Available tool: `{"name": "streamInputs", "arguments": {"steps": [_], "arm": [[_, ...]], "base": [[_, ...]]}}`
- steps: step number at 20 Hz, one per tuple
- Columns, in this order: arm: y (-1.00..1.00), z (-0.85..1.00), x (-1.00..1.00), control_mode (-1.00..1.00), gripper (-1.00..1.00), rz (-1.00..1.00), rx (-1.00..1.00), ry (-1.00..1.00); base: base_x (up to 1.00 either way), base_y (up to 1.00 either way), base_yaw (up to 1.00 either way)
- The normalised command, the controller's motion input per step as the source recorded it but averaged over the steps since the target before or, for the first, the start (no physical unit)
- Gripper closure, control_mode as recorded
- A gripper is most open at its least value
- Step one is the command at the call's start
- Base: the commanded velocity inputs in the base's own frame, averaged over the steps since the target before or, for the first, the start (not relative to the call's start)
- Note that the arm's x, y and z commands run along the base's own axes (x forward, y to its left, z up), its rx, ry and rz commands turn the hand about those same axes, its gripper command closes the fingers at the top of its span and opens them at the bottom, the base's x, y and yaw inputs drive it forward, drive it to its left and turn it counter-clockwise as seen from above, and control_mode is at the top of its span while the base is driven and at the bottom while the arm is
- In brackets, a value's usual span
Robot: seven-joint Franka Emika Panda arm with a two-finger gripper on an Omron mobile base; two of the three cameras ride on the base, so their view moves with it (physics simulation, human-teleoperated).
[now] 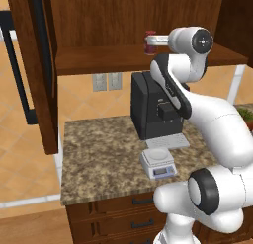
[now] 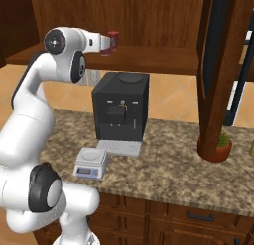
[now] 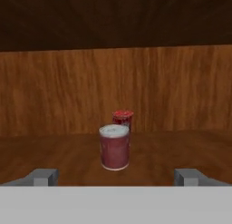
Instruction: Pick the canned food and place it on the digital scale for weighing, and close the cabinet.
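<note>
Biggest thing here is the cabinet [image 1: 123, 25]: dark-brown wood with a streaky grain, both doors swung open, and the left door [image 1: 34, 65] shows its dark panel and a black vertical bar handle. In the hand view its back wall and shelf are the same warm striped wood. Below it runs the counter [image 1: 99, 159], a speckled granite-looking slab in tan and brown, with brown drawers [image 1: 128, 218] under it that have black horizontal handles.

On the counter sits a boxy black coffee machine [image 2: 120, 106] with a round lid on top; I can't read any writing on it. Right in front of it is the digital scale [image 2: 91, 163], a low white-grey square with a round plate and a bluish display strip, too small to read. Off to the right there's a little potted plant [image 2: 217, 149] in a terracotta-coloured pot.

Up on the cabinet shelf is the canned food [image 3: 114, 147], a squat dark-maroon cylinder with a pale greyish top, standing upright. No label text I can make out. Just behind it stands a slimmer bright red can [image 3: 123, 118].

My gripper [image 3: 116, 177] is level with the shelf with the fingers spread wide, nothing between them, the maroon can centred ahead and not touched.
</note>
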Motion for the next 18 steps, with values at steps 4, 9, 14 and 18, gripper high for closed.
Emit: {"name": "streamInputs", "arguments": {"steps": [4, 9, 14, 18], "arm": [[0.00, -0.24, 0.65, -1.00, -1.00, 0.00, 0.06, 0.06], [0.00, -0.21, 0.57, -1.00, -1.00, 0.00, 0.00, 0.01], [0.00, -0.06, 0.40, -1.00, -1.00, 0.00, 0.00, 0.00], [0.00, -0.14, 0.39, -1.00, -1.00, 0.00, 0.00, 0.00]], "base": [[0.00, 0.00, 0.00], [0.00, 0.00, 0.00], [0.00, 0.00, 0.00], [0.00, 0.00, 0.00]]}}
